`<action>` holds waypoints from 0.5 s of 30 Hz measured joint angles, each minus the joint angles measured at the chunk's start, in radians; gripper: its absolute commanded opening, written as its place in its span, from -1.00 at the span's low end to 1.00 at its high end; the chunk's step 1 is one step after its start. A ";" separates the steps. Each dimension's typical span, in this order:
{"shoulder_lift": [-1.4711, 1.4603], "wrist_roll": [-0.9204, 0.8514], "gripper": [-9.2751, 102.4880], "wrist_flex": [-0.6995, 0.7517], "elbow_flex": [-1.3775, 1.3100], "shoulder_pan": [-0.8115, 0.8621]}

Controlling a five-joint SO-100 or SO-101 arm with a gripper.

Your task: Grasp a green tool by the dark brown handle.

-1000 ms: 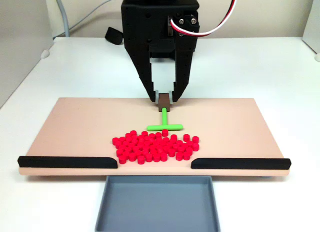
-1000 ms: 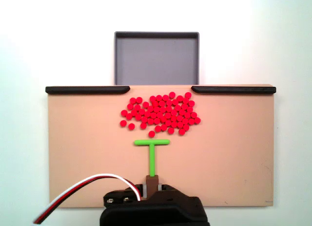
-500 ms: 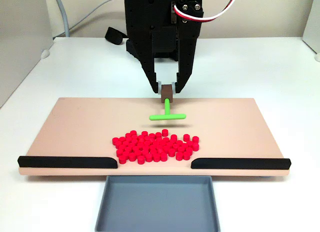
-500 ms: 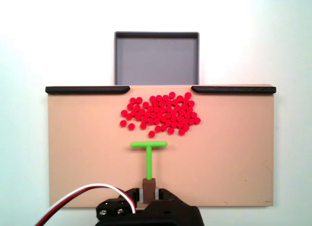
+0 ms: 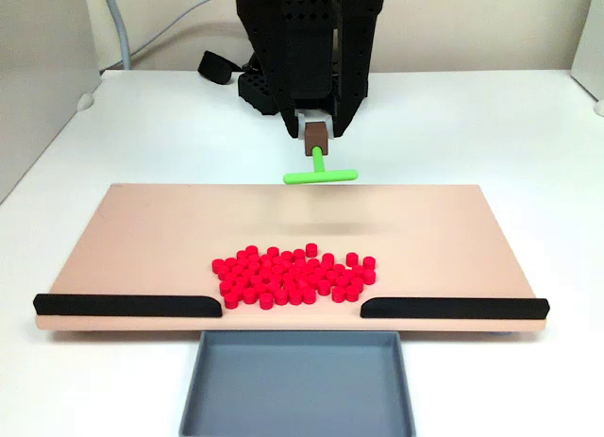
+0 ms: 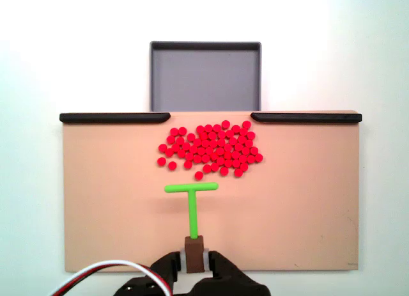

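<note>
The green tool [image 5: 320, 174] hangs in the air above the far edge of the tan board [image 5: 142, 239], its crossbar toward the camera. In the top-down fixed view the green tool [image 6: 192, 203] shows as a T with its stem pointing down the picture. Its dark brown handle [image 5: 316, 133] sits between the black fingers of my gripper [image 5: 315, 132], which is shut on it. From above, the dark brown handle [image 6: 193, 253] pokes out of the gripper [image 6: 193, 261] at the bottom edge.
A heap of several small red cylinders [image 5: 294, 275] lies mid-board, also red cylinders [image 6: 211, 149]. Two long black strips [image 5: 127, 306] [image 5: 453, 308] line the board's near edge with a gap between them. A grey tray [image 5: 297, 382] sits beyond that gap.
The gripper has risen with the green tool held by its brown handle; the tool has left the board and hangs higher than before. The red cylinders have not moved.
</note>
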 measured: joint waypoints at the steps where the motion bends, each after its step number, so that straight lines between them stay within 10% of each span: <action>1: 0.000 -0.003 -0.84 0.005 -0.006 0.005; 15: -0.012 -0.054 -0.84 0.006 -0.009 0.040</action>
